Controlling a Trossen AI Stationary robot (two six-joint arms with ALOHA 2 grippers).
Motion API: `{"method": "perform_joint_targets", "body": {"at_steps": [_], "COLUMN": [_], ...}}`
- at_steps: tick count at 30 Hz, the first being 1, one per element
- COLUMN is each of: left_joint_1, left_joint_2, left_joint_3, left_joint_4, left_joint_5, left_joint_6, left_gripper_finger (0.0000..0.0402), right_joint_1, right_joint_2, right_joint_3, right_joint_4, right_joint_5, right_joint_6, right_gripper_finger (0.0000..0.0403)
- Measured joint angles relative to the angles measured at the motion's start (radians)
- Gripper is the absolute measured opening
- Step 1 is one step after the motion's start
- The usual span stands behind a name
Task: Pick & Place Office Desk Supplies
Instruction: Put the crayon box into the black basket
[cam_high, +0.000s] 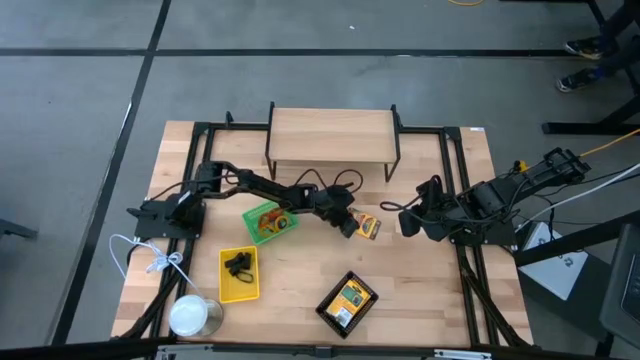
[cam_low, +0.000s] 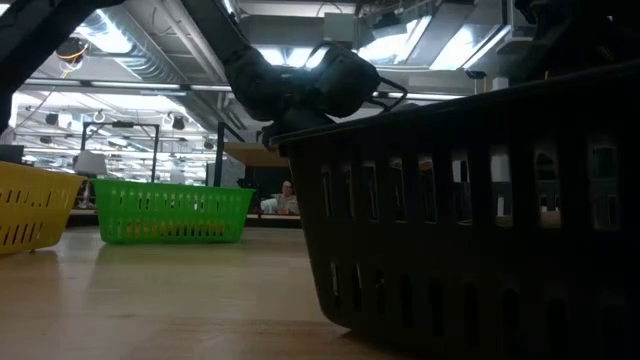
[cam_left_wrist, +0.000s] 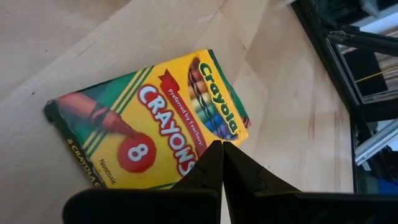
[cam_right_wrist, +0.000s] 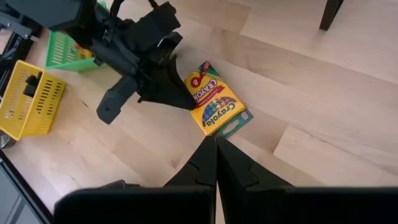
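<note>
A yellow-green crayon box lies flat on the table near its middle. My left gripper is shut and slants down, with its tips at the box's long edge. My right gripper is shut and hangs above the table just right of the box, with nothing in it. The green tray holds orange loops. The yellow tray holds black clips. The black mesh tray holds another crayon box. My left gripper's shut fingertips come slanting down from the table's left at the crayon box's long edge. I cannot tell whether they touch it. The box lies flat on the table.
A wooden shelf stands at the far middle. A white can and a white cord lie at the near left. In the low view the mesh tray fills the foreground and hides my left gripper's tips.
</note>
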Motion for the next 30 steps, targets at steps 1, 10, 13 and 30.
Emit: {"method": "perform_joint_targets", "body": {"at_steps": [1, 10, 13, 30], "left_joint_1": [-0.001, -0.020, -0.035, -0.010], "left_joint_2": [0.000, 0.000, -0.023, -0.215], "left_joint_3": [0.000, -0.001, -0.001, 0.062], "left_joint_4": [0.000, -0.023, -0.053, -0.308], "left_joint_5": [0.001, -0.029, -0.060, -0.242], "left_joint_6": [-0.003, 0.012, 0.062, 0.282], "left_gripper_finger": [0.0003, 0.0003, 0.0003, 0.0002], "right_joint_1": [0.000, 0.000, 0.000, -0.002], "right_joint_2": [0.000, 0.000, 0.000, 0.000], "right_joint_3": [0.000, 0.000, 0.000, 0.000], "right_joint_4": [0.000, 0.000, 0.000, 0.006], "right_joint_5": [-0.001, -0.001, -0.001, 0.007], "right_joint_6": [-0.004, -0.013, -0.013, -0.007], "right_gripper_finger": [0.0000, 0.0000, 0.0000, 0.0000]}}
